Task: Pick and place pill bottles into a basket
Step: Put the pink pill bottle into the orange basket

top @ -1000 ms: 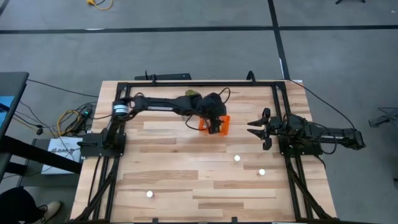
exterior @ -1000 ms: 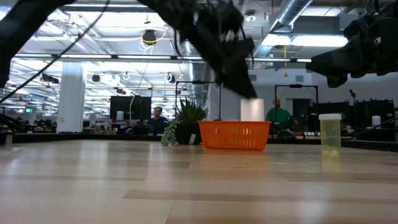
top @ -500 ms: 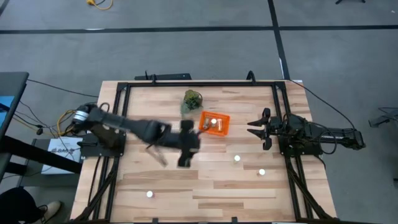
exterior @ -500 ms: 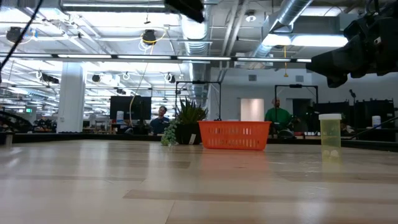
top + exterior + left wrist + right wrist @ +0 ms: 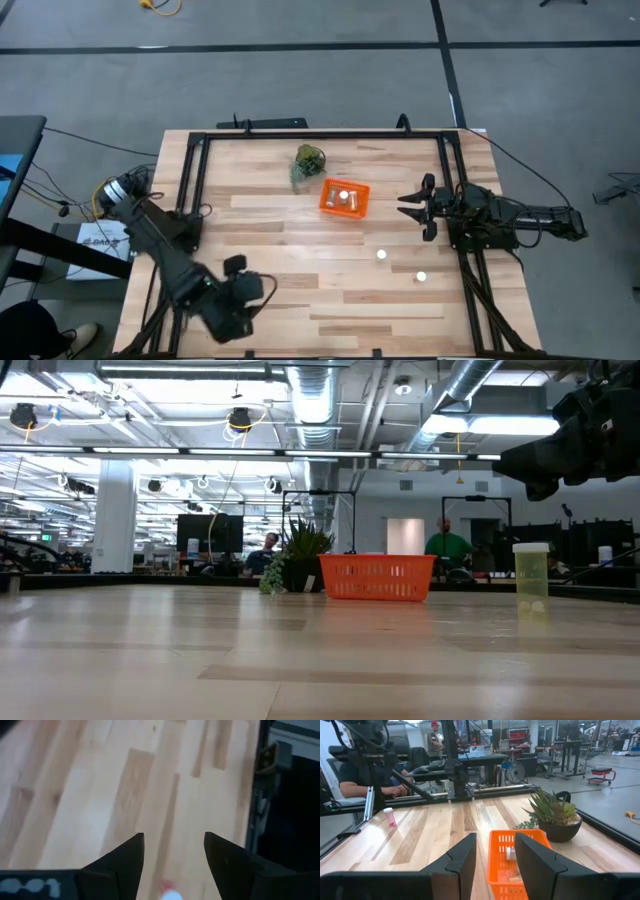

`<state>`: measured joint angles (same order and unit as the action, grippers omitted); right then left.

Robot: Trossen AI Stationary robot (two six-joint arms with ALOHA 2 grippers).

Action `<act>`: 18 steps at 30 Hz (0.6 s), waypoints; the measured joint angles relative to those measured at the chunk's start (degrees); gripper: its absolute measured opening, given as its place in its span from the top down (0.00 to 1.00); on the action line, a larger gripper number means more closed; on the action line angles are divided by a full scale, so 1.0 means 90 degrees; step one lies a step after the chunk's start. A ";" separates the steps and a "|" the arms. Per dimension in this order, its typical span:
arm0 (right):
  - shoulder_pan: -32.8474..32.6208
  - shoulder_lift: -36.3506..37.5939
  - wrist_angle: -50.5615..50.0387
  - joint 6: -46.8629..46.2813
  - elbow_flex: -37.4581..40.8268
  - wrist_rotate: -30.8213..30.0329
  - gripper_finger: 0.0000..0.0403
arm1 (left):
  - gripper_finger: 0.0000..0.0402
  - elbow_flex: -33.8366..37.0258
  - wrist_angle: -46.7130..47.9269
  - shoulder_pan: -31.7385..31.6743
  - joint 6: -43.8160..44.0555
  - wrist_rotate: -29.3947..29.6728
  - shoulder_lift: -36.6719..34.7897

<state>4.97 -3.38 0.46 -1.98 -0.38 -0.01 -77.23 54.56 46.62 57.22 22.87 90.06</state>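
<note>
While right gripper (image 5: 418,209) waits, left gripper (image 5: 173,855) open above pill bottle (image 5: 171,895)

Left arm: starts at 9 o'clock side of bench, stretches down toward 7 o'clock corner. Arm low and bent. Left pincer (image 5: 235,312) near front edge, pointing down at bench. Two dark fingers (image 5: 122,865) apart, gap between them, nothing held.

Right arm: sits at 3 o'clock side of bench, folded back, lying flat. Right pincer (image 5: 413,208) points toward 9 o'clock, to bench middle. Fingers (image 5: 462,857) spread apart, nothing between them. In low view, right arm shows as dark shape high up at 2 o'clock.
</note>
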 joint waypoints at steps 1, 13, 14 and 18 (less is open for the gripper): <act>0.0002 0.0000 -0.0001 0.0002 0.0001 0.0000 0.68 | 0.51 0.0000 0.0075 0.0144 0.0220 0.0016 0.0000; 0.0000 0.0002 -0.0001 0.0002 0.0000 0.0000 0.68 | 0.51 0.0890 -0.0119 0.0696 0.1743 -0.0927 0.0012; 0.0001 0.0001 -0.0001 0.0001 0.0002 0.0000 0.68 | 0.51 0.0992 -0.0267 0.0696 0.1772 -0.0970 0.0012; 0.0000 0.0000 0.0001 0.0002 0.0000 0.0000 0.68 | 0.51 0.1274 -0.0646 0.0699 0.1792 -0.1017 0.0010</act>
<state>4.97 -3.38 0.47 -1.96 -0.38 -0.01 -65.77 48.75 52.90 73.34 13.72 90.15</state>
